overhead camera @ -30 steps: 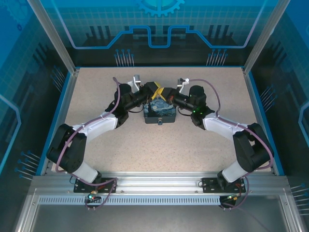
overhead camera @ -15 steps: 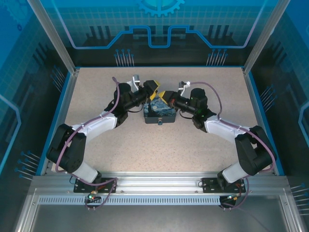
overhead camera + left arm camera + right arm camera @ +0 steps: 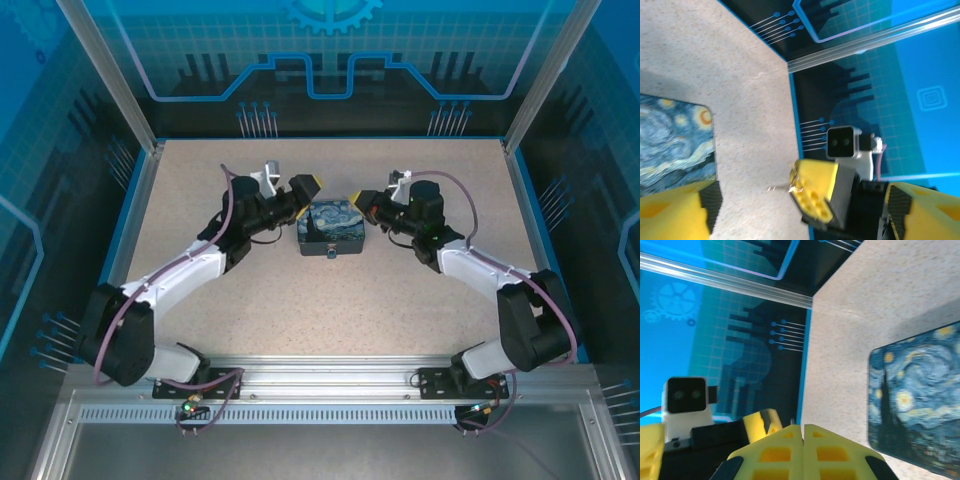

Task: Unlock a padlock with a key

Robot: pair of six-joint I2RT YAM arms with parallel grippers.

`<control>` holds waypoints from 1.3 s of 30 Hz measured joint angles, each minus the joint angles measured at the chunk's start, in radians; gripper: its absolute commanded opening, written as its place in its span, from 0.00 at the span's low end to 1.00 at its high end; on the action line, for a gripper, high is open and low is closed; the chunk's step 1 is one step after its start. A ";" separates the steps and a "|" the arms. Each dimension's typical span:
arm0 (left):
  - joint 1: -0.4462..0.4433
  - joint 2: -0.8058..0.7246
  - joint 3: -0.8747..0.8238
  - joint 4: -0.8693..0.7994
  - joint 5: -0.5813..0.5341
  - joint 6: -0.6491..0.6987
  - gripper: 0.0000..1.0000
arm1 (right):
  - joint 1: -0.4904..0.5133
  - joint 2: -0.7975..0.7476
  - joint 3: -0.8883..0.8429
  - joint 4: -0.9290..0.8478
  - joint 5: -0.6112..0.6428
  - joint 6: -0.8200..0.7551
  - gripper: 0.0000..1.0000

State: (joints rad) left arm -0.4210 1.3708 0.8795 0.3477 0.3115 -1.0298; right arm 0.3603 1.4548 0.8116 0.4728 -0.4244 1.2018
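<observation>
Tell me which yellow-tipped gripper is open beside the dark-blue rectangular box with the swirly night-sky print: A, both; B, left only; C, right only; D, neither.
B: the left gripper has its yellow fingers wide apart in its wrist view, while the right gripper is pressed shut; the dark-blue rectangular box lies between them.

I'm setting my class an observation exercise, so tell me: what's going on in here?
Beside a dark-blue rectangular box printed with a swirly night sky, the right gripper is shut, apparently pinching a thin grey metal key at its yellow tips. The left gripper, on the box's other side, stands open and empty. A tiny bluish metal padlock seems to sit at the box's near face, with neither gripper on it.
</observation>
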 measured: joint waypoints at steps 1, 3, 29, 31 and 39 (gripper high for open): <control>0.000 -0.017 -0.014 -0.030 0.000 0.027 0.95 | -0.010 0.000 0.000 -0.017 -0.004 -0.019 0.00; -0.002 -0.038 -0.038 -0.089 0.000 0.074 0.99 | -0.028 0.002 0.000 -0.041 -0.011 -0.049 0.00; -0.158 0.124 -0.249 -0.075 -0.089 0.383 0.99 | -0.152 0.203 0.026 0.165 -0.315 -0.264 0.00; -0.158 0.163 -0.249 -0.043 -0.088 0.384 0.99 | -0.152 0.197 0.026 0.164 -0.322 -0.288 0.00; -0.158 0.269 -0.246 0.059 -0.088 0.402 0.99 | -0.152 0.192 0.037 0.089 -0.323 -0.350 0.00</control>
State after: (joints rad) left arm -0.5793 1.6398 0.6338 0.4065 0.2237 -0.6281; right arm 0.2081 1.6470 0.8482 0.5613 -0.7475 0.8516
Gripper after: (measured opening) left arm 0.986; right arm 0.052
